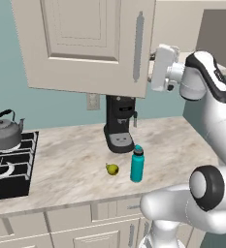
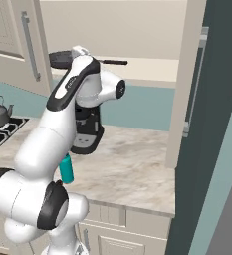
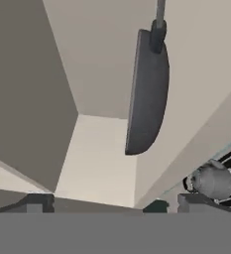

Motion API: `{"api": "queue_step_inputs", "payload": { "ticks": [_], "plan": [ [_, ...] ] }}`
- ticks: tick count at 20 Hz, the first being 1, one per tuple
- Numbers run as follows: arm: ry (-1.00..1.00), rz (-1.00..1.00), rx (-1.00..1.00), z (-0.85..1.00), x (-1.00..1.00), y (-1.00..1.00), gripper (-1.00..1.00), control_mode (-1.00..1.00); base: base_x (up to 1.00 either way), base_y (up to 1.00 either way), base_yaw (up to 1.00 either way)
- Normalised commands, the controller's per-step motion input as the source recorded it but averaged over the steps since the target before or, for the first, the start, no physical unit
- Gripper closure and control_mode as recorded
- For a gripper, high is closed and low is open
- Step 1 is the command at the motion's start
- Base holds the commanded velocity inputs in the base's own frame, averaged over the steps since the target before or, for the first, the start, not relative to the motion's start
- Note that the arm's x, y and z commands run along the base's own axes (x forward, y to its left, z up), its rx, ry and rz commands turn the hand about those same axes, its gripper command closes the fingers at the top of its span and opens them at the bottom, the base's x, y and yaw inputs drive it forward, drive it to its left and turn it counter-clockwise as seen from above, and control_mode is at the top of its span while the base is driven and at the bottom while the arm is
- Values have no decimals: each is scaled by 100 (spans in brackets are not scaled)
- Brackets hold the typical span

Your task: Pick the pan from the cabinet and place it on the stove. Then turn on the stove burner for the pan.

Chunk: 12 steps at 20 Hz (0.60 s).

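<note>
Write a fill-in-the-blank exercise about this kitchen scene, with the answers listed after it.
1. The dark grey frying pan lies inside the beige wall ____.
2. The grey kettle stands on the black gas ____.
3. The teal bottle stands on the marble counter beside a small yellow-green ____.
4. The claw faces the pan with its jaws ____.

Answers: cabinet; stove; fruit; open
</note>
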Motion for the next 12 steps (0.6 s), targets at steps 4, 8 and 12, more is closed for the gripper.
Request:
{"api": "queue_step_inputs", "payload": {
  "ticks": [4, 8, 12],
  "plan": [
    [0, 15, 0, 0, -2, 74, -100, -100, 0, 0, 0],
    [0, 15, 0, 0, -36, 66, -100, -100, 0, 0, 0],
    [-3, 17, -3, 0, -90, 59, -100, -100, 0, 0, 0]
  ]
}}
